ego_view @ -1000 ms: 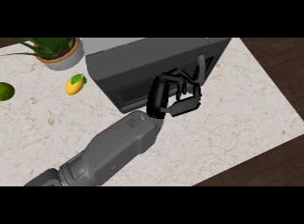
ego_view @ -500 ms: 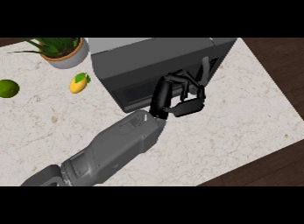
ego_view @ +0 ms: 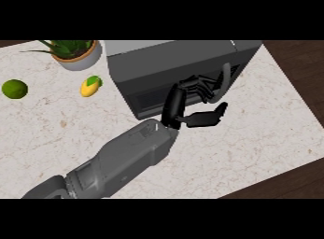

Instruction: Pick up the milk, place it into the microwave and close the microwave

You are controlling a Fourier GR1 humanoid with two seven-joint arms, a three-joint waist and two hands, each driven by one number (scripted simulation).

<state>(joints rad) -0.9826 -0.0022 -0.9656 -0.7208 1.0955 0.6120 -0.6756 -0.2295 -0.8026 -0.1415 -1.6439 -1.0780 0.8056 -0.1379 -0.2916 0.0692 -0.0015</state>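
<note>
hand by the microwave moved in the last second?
Barely. The hand stays at the microwave front, edging slightly toward the handle side; the whole view also drifted.

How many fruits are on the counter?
2. A green lime lies near the left edge, and a yellow-green mango lies to its right, below the potted plant. The forearm could hide more.

The microwave [ego_view: 171,70] blocks the far centre; a potted plant [ego_view: 74,52], a mango [ego_view: 90,86] and a lime [ego_view: 15,87] dot the far left. Bare counter [ego_view: 261,135] lies open near and right.
</note>
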